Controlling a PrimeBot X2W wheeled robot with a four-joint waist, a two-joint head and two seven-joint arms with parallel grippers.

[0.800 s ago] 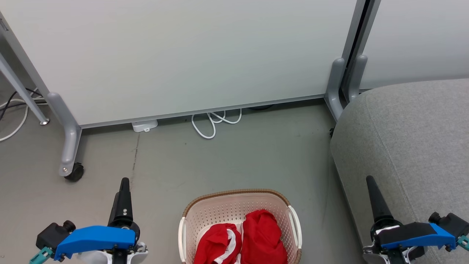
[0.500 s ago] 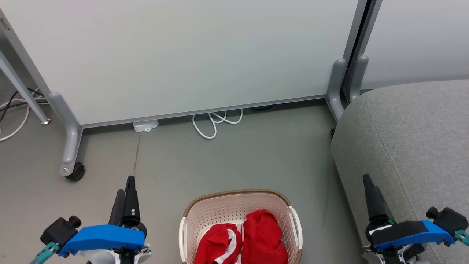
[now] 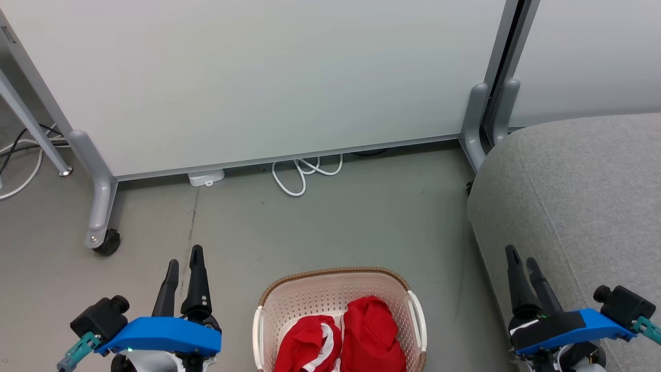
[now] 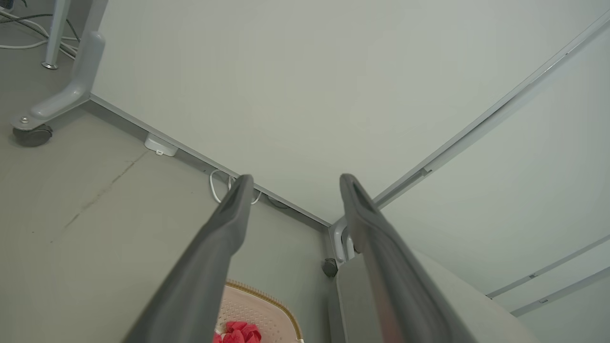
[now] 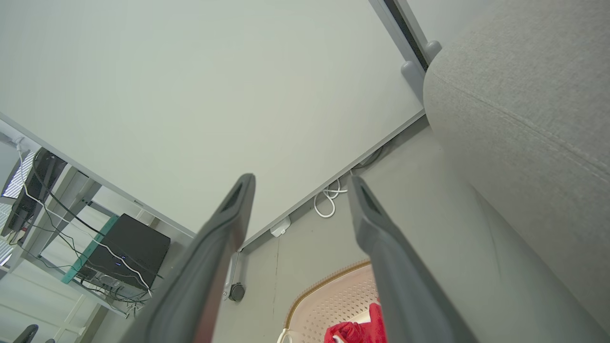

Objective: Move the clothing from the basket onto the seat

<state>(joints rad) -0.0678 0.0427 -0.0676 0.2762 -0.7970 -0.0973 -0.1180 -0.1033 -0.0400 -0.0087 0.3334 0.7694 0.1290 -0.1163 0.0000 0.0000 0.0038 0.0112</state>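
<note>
The left end effector (image 3: 184, 257) and right end effector (image 3: 521, 256) are hovering open and empty, flanking the basket (image 3: 330, 270); reaching down for the clothing (image 3: 369, 330) is probably next.

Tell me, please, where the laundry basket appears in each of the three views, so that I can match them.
Head view: the basket sits at bottom centre, cut off by the lower edge.
Left wrist view: basket at the bottom edge, just left of centre.
Right wrist view: basket at the bottom edge, near centre.
Shared landmark: the small white box at the foot of the wall panel, up and left of the basket in all three.
</note>
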